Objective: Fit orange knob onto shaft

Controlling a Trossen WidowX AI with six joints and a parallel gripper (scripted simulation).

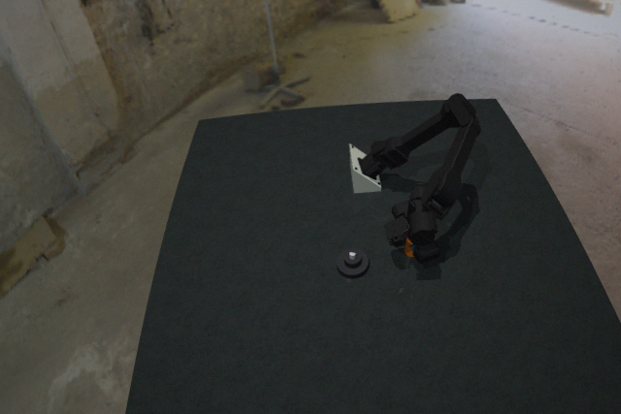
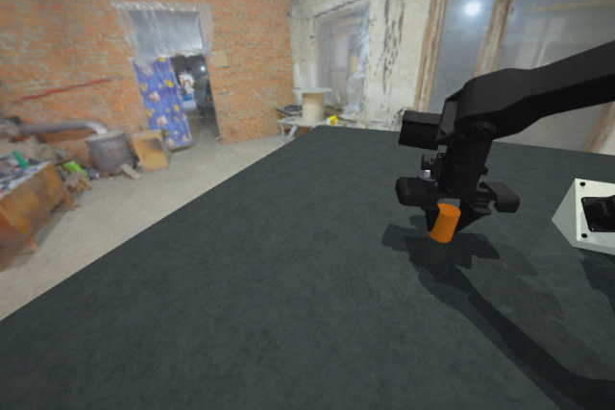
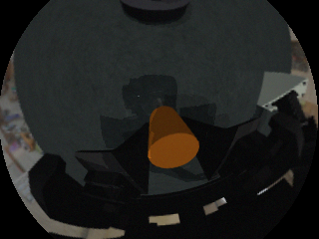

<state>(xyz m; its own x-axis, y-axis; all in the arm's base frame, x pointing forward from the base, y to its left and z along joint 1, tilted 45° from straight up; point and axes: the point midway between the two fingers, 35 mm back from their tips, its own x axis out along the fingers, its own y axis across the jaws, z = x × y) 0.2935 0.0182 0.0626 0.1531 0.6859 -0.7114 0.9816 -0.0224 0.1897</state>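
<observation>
The orange knob is a plain cylinder, slightly tilted in the exterior view, low over or on the dark table. Its underside and hole are hidden. My gripper is shut on the knob, one finger on each side. The round black pedestal stands to the left of the gripper in the top view, with the silver shaft upright at its centre. The shaft's flat side cannot be made out.
The pale angled bracket at the arm's base stands on the dark table, behind the pedestal in the top view. The arm arches above the table at the right of the bracket there.
</observation>
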